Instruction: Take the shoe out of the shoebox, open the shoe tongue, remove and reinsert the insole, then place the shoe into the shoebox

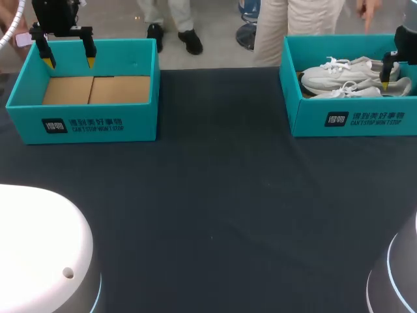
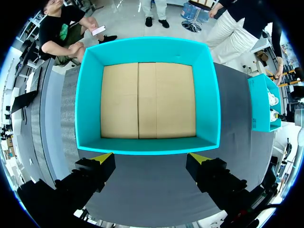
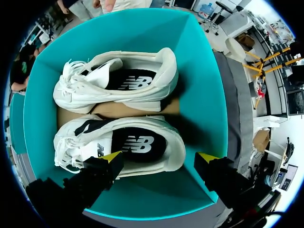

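Here, two teal boxes are standing well apart along the far side of the dark, matte bench [image 1: 215, 195], each carrying black print on its front wall. The shoebox [image 1: 352, 120] at the right is holding a pair of white sneakers. They are lying side by side on its brown cardboard floor, toes pointing toward the other box, with dark insoles showing through their openings.

The right claw [image 3: 159, 157] is hanging over this shoebox, spread wide and gripping nothing. In the right wrist view, one yellow tip is showing over the flank of the nearer shoe [image 3: 142, 142] and the other over the teal wall past its heel, so the heel is lying between the fingers. Whether either finger is touching it cannot be told. The farther shoe [image 3: 118, 83] is resting just beside the first.

At the left, the second box [image 1: 81, 124] is showing a bare cardboard floor with a seam down its middle. The left claw [image 1: 70, 63] is hovering above it, fingers likewise spread wide and holding nothing.

A white housing [image 1: 39, 248] and a grey housing [image 1: 394, 274], both rounded, are filling the near corners of the head view.
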You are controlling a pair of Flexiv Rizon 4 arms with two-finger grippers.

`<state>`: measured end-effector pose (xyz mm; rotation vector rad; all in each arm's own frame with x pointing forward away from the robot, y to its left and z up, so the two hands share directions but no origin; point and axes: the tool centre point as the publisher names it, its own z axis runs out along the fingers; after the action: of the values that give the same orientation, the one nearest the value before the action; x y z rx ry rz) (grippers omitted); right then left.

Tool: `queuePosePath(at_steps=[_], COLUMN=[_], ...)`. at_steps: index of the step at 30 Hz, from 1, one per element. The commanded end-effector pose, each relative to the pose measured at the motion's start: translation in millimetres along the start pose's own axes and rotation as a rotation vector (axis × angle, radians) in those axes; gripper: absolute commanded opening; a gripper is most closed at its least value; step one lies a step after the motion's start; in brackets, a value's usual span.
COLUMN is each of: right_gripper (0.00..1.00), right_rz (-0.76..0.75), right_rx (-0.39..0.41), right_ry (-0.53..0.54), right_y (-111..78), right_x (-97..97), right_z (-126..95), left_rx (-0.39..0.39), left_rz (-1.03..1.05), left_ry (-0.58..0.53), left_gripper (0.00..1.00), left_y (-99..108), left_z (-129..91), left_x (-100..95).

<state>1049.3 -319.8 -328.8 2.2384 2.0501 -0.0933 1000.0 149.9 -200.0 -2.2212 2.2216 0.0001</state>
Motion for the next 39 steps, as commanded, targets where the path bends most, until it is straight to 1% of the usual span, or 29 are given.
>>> queuePosePath(at_steps=[1,13,14,15,16,17,19,20,26,28,31,37,39], right_gripper=[1.0,0.99,0.96,0.91,0.82,0.67,0.53,0.49,0.49,0.47,0.48,0.41,0.36], right_rz=[0.002,-0.007,-0.007,-0.007,-0.003,-0.002,0.001,0.003,0.013,0.02,0.027,0.044,0.047], right_rx=[0.019,0.032,0.036,0.036,0.039,0.04,0.044,0.046,0.049,0.055,0.064,0.077,0.078], right_ry=[0.008,0.009,0.004,0.004,0.004,0.003,0.0,-0.002,-0.005,-0.007,-0.011,-0.015,-0.015], right_y=[7.9,11.7,12.1,12.4,12.7,12.7,12.5,12.2,8.8,7.4,5.4,3.7,3.8], right_x=[-1.5,-7.0,-7.4,-7.9,-8.5,-8.7,-9.3,-9.7,-10.6,-11.4,-12.3,-15.5,-15.6], right_z=[12.0,27.0,28.1,28.8,29.3,29.4,29.8,30.0,27.9,29.4,32.1,35.8,35.9], left_rx=[0.0,0.0,0.0,0.0,0.0,0.0,0.0,0.0,0.0,0.0,0.0,0.0,0.0], left_rz=[0.0,0.0,0.0,0.0,0.0,0.0,0.0,0.0,0.0,0.0,0.0,0.0,0.0], left_ry=[0.0,0.0,0.0,0.0,0.0,0.0,0.0,0.0,0.0,0.0,0.0,0.0,0.0], left_gripper=[1.0,1.0,1.0,1.0,1.0,1.0,1.0,1.0,1.0,1.0,1.0,1.0,1.0], left_y=[0.0,0.0,0.0,0.0,0.0,0.0,0.0,0.0,0.0,0.0,0.0,0.0,0.0], left_z=[0.0,0.0,0.0,0.0,0.0,0.0,0.0,0.0,0.0,0.0,0.0,0.0,0.0], left_x=[0.0,0.0,0.0,0.0,0.0,0.0,0.0,0.0,0.0,0.0,0.0,0.0,0.0])
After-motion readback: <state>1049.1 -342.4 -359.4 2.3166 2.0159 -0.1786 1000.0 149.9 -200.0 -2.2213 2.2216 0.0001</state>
